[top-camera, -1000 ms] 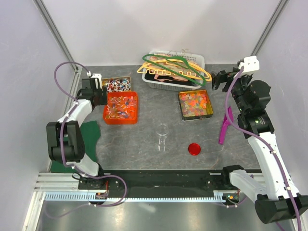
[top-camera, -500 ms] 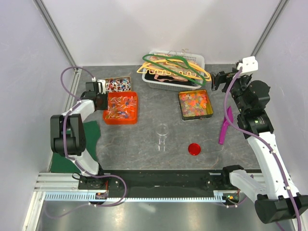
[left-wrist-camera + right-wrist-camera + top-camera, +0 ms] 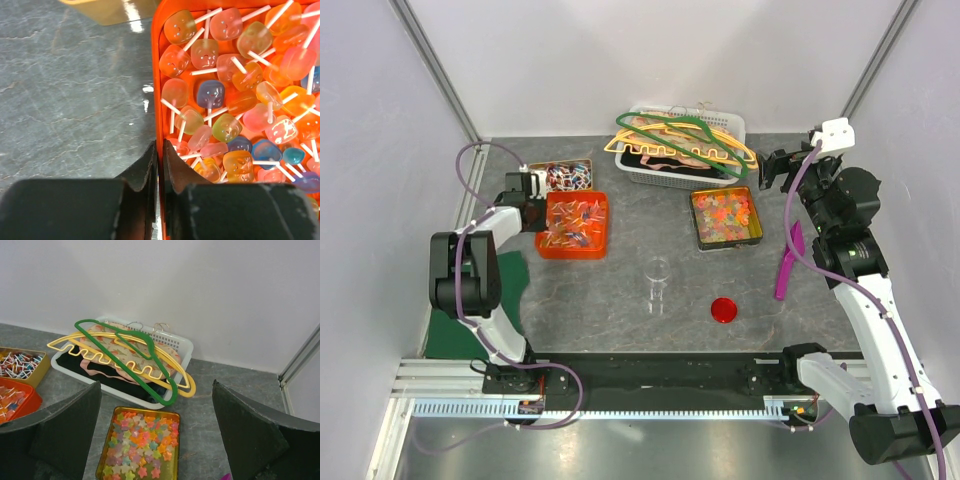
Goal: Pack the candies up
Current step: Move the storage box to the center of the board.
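Pinching the thin, slick plastic wall of the orange tray (image 3: pixel 158 75), the left hand (image 3: pixel 159 155) could slip, or tilt it and spill the glossy lollipops (image 3: pixel 225 100). The tiny lollipops lie in the gold tin (image 3: pixel 100 12) just behind. Well to the right, the right hand (image 3: pixel 770 168) hangs spread over the table (image 3: pixel 650 215)

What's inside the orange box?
The orange box is heaped with little face-shaped lollipops on white sticks: orange, pink, blue, yellow. They cover its floor, so whatever lies beneath them is hidden. The left gripper pinches its wall.
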{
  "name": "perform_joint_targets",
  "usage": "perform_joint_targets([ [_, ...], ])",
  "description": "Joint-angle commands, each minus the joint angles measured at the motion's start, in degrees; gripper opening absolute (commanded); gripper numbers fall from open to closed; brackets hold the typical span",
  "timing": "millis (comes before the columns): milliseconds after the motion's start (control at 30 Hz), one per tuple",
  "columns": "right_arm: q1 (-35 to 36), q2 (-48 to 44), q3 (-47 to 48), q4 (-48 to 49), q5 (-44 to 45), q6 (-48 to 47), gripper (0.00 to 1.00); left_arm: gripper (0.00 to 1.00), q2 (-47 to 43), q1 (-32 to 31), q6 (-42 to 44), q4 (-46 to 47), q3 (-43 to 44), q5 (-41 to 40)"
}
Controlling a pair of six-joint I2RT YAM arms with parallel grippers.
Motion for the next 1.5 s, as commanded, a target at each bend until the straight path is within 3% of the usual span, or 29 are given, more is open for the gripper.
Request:
perform_joint_targets([
  [0, 0.2, -0.3, -0.4, 2.4, -0.3, -0.3, 0.98, 0.09, -0.1, -3.7, 0.5, -1.2, 1.6, 1.2],
  [333, 0.2, -0.3, -0.8, 2.6, -0.7, -0.7, 0.98, 0.06, 4.7, -13.4, 0.9, -6.7, 8.1, 0.8],
  [400, 0.3, -0.3, -0.8, 2.6, -0.5, -0.8, 0.98, 0.02, 7.5, -14.1, -0.3, -8.0, 11.1, 1.2],
  [1100, 0.1, 1.5, -0.6, 2.3, -0.8, -1.0, 0.98, 0.02, 19.2, -22.8, -14.3, -19.1, 28.4, 5.4],
  [1467, 0.6, 2.3, -0.1, 2.0, -0.7, -1.3, 0.98, 0.02, 26.8, -23.6, -18.2, -21.3, 37.3, 7.0],
])
